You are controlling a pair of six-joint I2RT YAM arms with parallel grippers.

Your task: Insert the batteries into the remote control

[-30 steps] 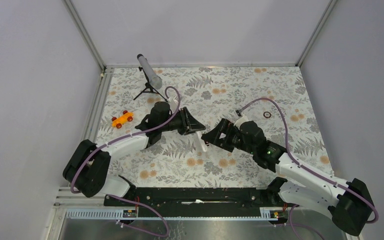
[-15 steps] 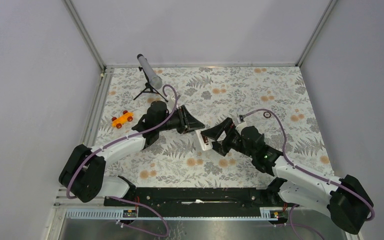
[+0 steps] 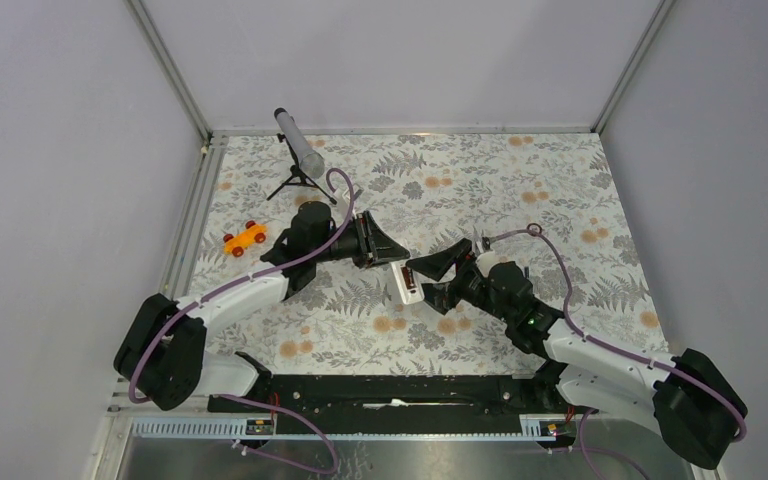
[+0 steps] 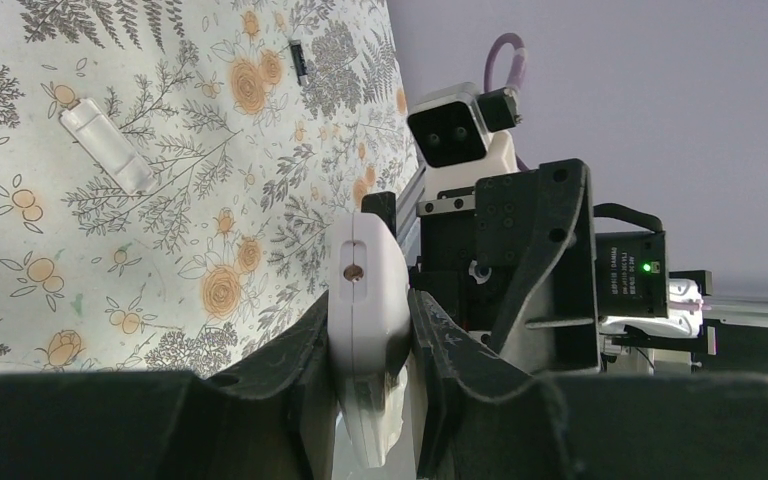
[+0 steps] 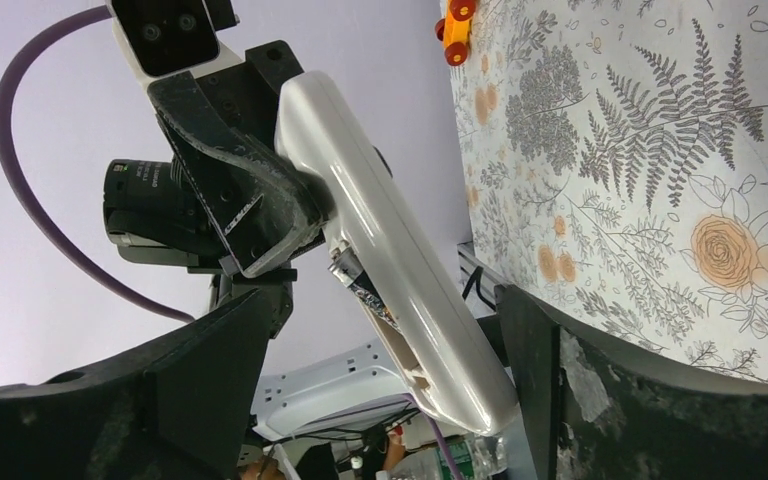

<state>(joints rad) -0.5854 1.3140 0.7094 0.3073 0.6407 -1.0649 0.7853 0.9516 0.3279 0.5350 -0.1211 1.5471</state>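
The remote control (image 5: 390, 250) is a slim white bar of glossy plastic with rounded edges. It is held tilted in the air above the middle of the table. Its back is open (a long compartment with a beige inner wall). At the upper end of this compartment sits one battery (image 5: 346, 266), dark with a metallic end. The left gripper (image 3: 396, 262) presses its black, matte fingers (image 5: 250, 210) on both sides of one end of the remote. The right gripper (image 3: 429, 279) has its jaws wide apart with the free end of the remote between them; whether they touch it I cannot tell. Below is a tablecloth (image 3: 560, 180) printed with grey ferns and orange roses. On it rest a small translucent white plastic piece (image 4: 108, 148) and an orange toy car (image 5: 455, 28).
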